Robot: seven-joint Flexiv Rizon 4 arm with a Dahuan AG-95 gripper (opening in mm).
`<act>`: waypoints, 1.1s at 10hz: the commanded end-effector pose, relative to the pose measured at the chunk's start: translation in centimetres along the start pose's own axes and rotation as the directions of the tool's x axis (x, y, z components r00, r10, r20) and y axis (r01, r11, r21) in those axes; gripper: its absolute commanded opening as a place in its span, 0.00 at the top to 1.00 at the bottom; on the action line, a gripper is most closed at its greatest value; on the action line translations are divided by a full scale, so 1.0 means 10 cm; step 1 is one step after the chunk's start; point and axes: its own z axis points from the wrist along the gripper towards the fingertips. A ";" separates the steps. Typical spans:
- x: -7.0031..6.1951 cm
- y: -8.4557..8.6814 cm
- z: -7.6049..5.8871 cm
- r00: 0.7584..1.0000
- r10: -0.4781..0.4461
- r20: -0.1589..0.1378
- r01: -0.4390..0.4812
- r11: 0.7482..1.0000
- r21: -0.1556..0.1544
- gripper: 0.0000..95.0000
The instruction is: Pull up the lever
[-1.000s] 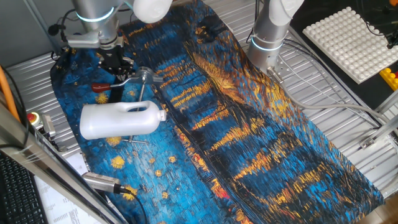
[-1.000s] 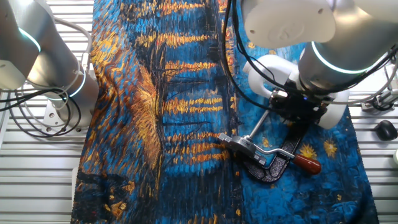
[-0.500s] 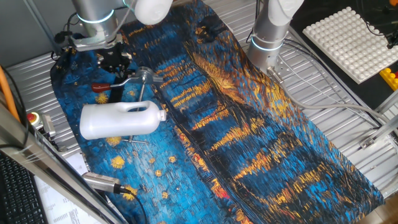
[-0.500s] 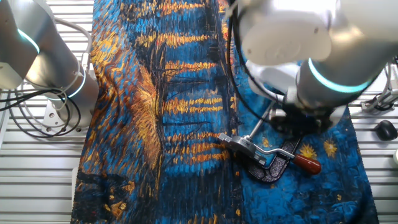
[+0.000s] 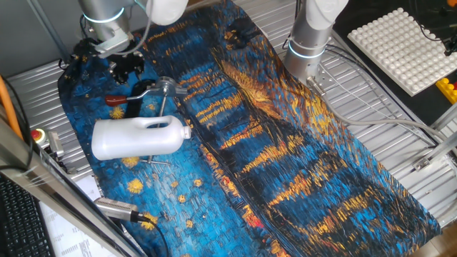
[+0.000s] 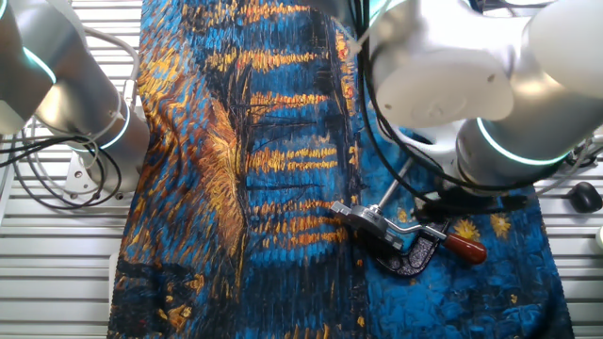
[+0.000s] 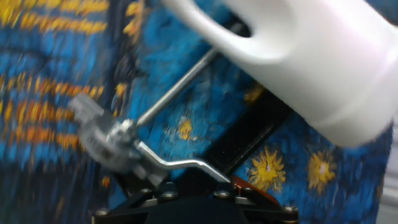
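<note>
One fixed view looks down from high at the table's near corner, along the blue painted cloth [image 5: 285, 164]. The other fixed view stands opposite, steeper and closer. The hand view hangs low and blurred. All three share the white jug [image 5: 136, 138] and the clamp [image 6: 391, 233].

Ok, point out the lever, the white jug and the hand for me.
lever [image 6: 465, 247]: the other fixed view, on its red-brown tip.
white jug [image 5: 136, 138]: one fixed view, middle of its body.
hand [image 5: 126, 64]: one fixed view, on the dark fingers above the lever.
</note>
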 end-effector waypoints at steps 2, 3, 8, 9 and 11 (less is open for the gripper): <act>0.04 -0.02 0.06 0.960 -0.277 0.046 0.275 0.961 0.033 0.60; -0.01 -0.05 0.09 0.957 -0.285 0.054 0.283 0.958 0.034 0.60; -0.12 -0.12 0.15 0.949 -0.306 0.075 0.304 0.952 0.030 0.60; -0.12 -0.12 0.15 0.945 -0.317 0.081 0.316 0.949 0.019 0.80; -0.10 -0.11 0.14 0.928 -0.361 0.095 0.364 0.931 -0.010 0.80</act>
